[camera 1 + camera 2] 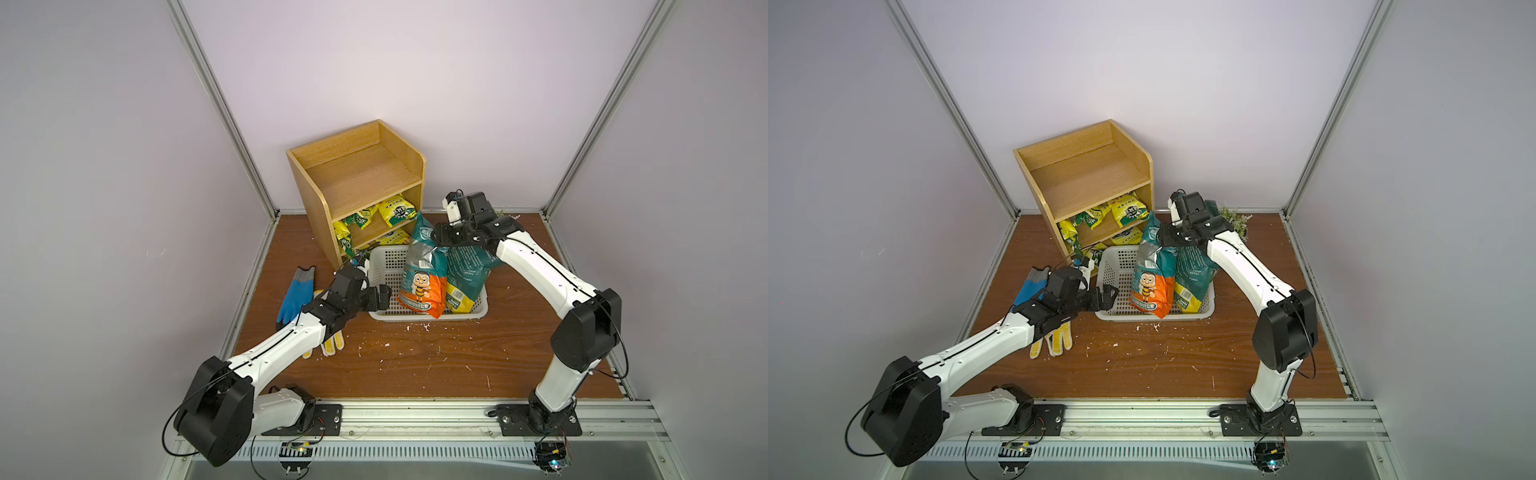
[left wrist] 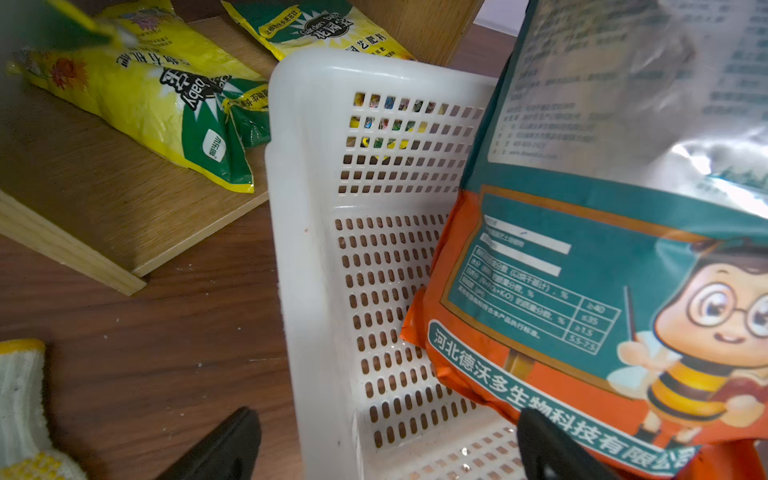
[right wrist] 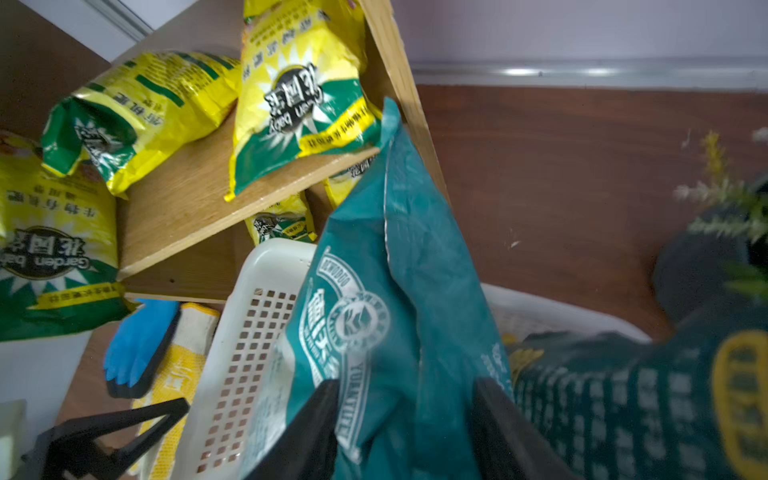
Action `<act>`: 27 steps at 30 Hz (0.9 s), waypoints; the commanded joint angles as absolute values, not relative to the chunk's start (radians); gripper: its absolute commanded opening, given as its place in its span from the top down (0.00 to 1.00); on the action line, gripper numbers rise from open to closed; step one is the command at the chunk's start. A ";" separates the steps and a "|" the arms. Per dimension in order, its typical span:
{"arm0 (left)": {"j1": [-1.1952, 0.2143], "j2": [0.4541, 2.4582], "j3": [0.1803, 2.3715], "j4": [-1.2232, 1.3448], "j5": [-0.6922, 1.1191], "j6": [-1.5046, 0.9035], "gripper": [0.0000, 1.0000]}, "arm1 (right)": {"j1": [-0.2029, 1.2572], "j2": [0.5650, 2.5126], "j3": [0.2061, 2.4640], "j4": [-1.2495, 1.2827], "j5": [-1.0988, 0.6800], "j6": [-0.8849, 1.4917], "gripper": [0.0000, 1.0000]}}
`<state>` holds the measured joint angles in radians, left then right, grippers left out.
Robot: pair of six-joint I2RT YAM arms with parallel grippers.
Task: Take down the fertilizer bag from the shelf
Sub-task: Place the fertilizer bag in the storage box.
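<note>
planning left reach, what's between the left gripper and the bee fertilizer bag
In the left wrist view, only bare floor of the white perforated basket separates the left gripper, straddling its side wall, from the bee-printed fertilizer bag.

So the basket (image 1: 380,272) sits on the table (image 1: 415,365), fertilizer bag (image 1: 422,282) standing in it, second bag (image 1: 467,274) at its 3 o'clock; shelf (image 1: 357,166) at basket's 11, gloves (image 1: 296,295) at 9.

In both top views we look down from high above the base rail (image 1: 415,415), facing the back wall (image 1: 415,83); far off, whole scene. Left wrist: very close, low, facing the white basket (image 2: 291,249), the teal-and-orange bag (image 2: 540,270) and the shelf (image 2: 104,199). Right wrist: close, higher, facing the shelf front. All four views share those three.
</note>
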<state>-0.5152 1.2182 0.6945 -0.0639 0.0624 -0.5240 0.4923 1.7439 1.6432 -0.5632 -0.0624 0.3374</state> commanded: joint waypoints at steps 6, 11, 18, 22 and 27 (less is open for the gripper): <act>-0.509 1.227 0.707 -0.066 0.051 -0.529 0.00 | 0.507 1.611 1.606 -0.509 -0.065 0.384 1.00; -0.509 1.215 0.700 -0.068 0.032 -0.540 0.00 | 0.562 1.481 1.594 -0.305 0.049 0.404 1.00; -0.509 1.216 0.695 -0.079 0.023 -0.544 0.00 | 0.679 1.249 1.322 0.024 0.371 0.374 1.00; -0.509 1.227 0.696 -0.077 0.019 -0.543 0.00 | 0.736 1.151 1.049 0.238 0.461 0.371 1.00; -0.508 1.238 0.705 -0.074 0.026 -0.548 0.01 | 0.822 1.098 0.692 0.578 0.570 0.372 1.00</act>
<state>-0.5152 1.2266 0.6945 -0.0647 0.0387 -0.5407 0.7803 1.1236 0.8017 0.2867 0.4488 0.3737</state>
